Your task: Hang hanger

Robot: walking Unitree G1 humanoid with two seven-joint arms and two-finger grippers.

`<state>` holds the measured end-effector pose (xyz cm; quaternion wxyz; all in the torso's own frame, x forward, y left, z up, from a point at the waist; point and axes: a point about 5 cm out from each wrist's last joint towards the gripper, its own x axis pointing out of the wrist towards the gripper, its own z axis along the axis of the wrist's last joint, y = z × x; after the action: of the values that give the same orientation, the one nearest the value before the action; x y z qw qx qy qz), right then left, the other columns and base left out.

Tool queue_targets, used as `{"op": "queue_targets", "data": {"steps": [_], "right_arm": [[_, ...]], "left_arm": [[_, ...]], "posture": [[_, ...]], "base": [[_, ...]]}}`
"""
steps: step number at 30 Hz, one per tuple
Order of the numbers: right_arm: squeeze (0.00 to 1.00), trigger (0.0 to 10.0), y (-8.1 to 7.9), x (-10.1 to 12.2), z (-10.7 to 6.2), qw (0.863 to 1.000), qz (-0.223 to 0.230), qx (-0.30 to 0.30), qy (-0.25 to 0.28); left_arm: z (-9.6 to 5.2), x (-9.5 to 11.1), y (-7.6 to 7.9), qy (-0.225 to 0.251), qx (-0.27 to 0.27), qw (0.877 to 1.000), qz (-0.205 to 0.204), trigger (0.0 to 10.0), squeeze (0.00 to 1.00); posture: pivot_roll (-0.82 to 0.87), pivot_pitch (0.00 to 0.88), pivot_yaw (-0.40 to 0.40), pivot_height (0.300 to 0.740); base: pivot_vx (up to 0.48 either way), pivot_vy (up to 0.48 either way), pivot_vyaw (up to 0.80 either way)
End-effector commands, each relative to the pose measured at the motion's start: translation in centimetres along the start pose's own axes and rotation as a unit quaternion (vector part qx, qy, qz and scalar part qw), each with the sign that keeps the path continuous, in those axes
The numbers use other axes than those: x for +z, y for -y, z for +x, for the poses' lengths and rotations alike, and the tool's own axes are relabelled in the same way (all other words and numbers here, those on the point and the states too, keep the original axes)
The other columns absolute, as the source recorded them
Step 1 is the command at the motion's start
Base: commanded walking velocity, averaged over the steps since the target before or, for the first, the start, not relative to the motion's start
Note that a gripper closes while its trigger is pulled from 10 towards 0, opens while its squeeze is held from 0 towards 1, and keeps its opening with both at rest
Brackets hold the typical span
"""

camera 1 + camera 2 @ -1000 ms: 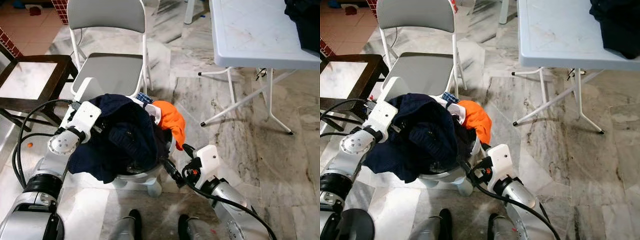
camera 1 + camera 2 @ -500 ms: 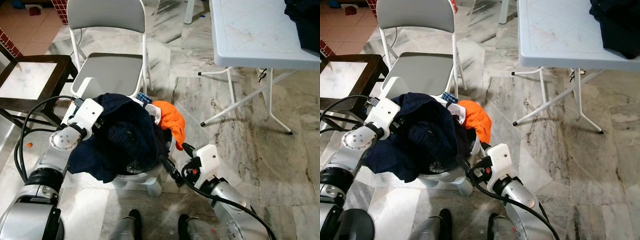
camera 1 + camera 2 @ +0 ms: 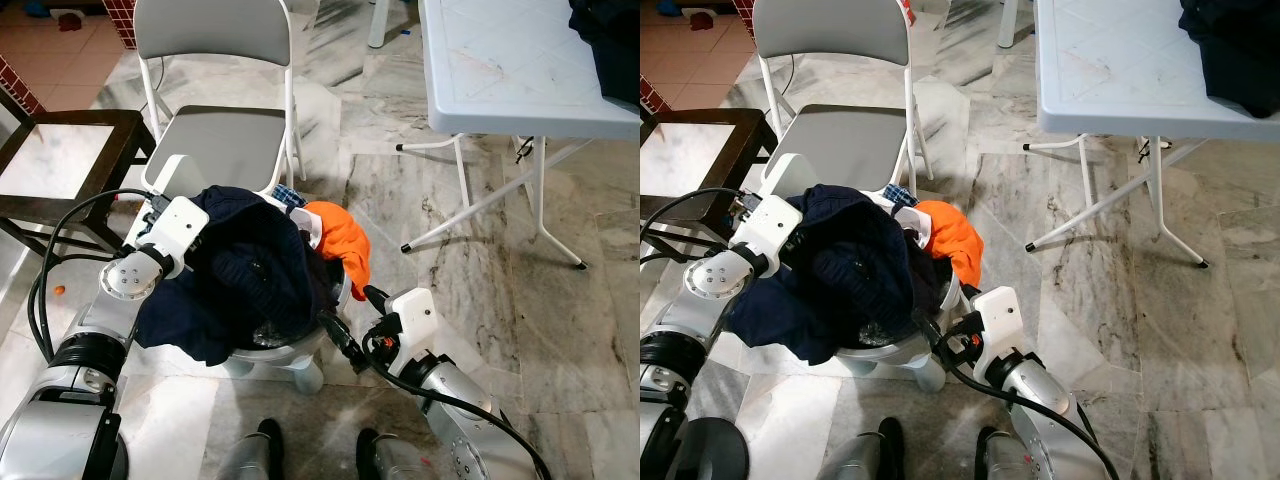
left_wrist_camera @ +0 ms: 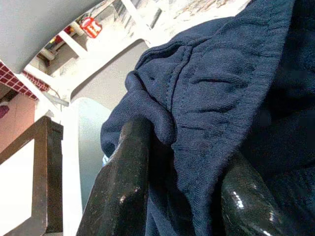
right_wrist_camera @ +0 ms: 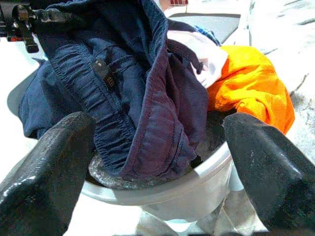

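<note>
A white laundry basket (image 3: 292, 353) stands on the floor right before my feet, piled with clothes. A navy garment (image 3: 240, 275) drapes over its top and left side. My left gripper (image 4: 187, 147) is shut on a fold of that navy fabric at the pile's left, by the chair. An orange garment (image 3: 341, 240) hangs over the basket's right rim. My right gripper (image 3: 356, 320) stands open at the basket's front right, its fingers (image 5: 54, 167) spread wide and facing the pile without touching it. No hanger can be made out.
A grey folding chair (image 3: 215, 140) stands just behind the basket. A dark wooden frame table (image 3: 60, 160) is at the left. A white folding table (image 3: 510, 70) with dark clothing (image 3: 610, 40) on it is at the right, over marble floor.
My left gripper has barely moved, with the navy garment in it. The right gripper has barely moved.
</note>
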<state>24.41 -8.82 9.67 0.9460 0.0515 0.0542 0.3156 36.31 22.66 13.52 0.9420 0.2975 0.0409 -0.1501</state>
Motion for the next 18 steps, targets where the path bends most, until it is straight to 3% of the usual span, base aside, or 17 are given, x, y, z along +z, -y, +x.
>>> {"op": "queue_targets", "data": {"steps": [1,5,15,18], "right_arm": [[0.00,10.0,-0.1,-0.5,-0.1,1.000,0.004,0.001,-0.008],[0.00,10.0,-0.1,-0.5,-0.1,1.000,0.004,0.002,-0.009],[0.00,10.0,-0.1,-0.6,-0.1,1.000,0.002,0.003,-0.010],[0.00,10.0,-0.1,-0.6,-0.1,1.000,0.004,0.003,-0.010]], "left_arm": [[-0.3,-0.3,-0.8,-0.007,0.006,1.000,0.003,0.0,0.00],[-0.3,-0.1,-1.0,0.001,0.012,1.000,0.005,0.0,0.00],[-0.4,0.7,-1.5,0.020,0.043,0.998,0.052,0.0,0.00],[-0.5,1.3,-2.1,0.030,0.077,0.993,0.090,0.0,0.00]], "posture": [[-0.04,0.243,0.050,0.740],[-0.04,0.242,0.049,0.740],[-0.04,0.243,0.045,0.740],[-0.04,0.245,0.049,0.740]], "base": [[0.000,0.000,0.00],[0.000,0.000,0.00],[0.000,0.000,0.00],[0.000,0.000,0.00]]}}
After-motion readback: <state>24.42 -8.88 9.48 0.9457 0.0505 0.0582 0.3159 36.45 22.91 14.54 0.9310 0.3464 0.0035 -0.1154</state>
